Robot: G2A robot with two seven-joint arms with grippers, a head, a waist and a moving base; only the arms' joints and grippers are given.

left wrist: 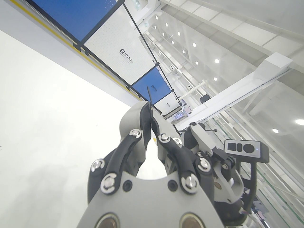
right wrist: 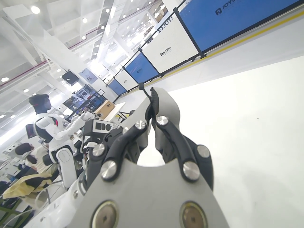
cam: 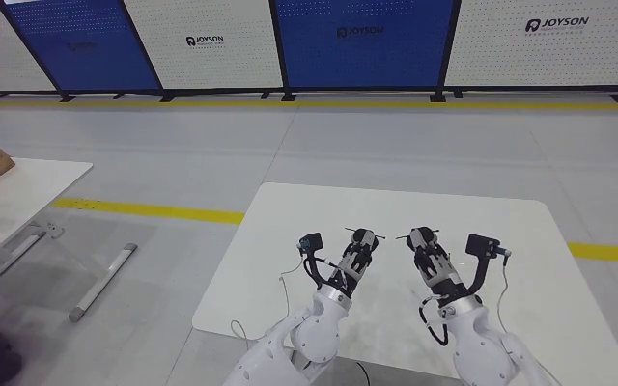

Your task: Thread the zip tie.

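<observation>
The zip tie (left wrist: 149,95) looks like thin matt black plastic, the table (cam: 406,207) is smooth matt white, and the left gripper (left wrist: 151,113) and right gripper (right wrist: 152,100) have smooth grey shells, ribbed black pads (left wrist: 145,122) and shiny metal pins (left wrist: 135,133).

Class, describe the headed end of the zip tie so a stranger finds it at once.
Over the white table, two hands sit side by side. The right hand pinches a thin black zip tie. Its tip ends in a small square head, while the strip in the left hand ends plain.
</observation>
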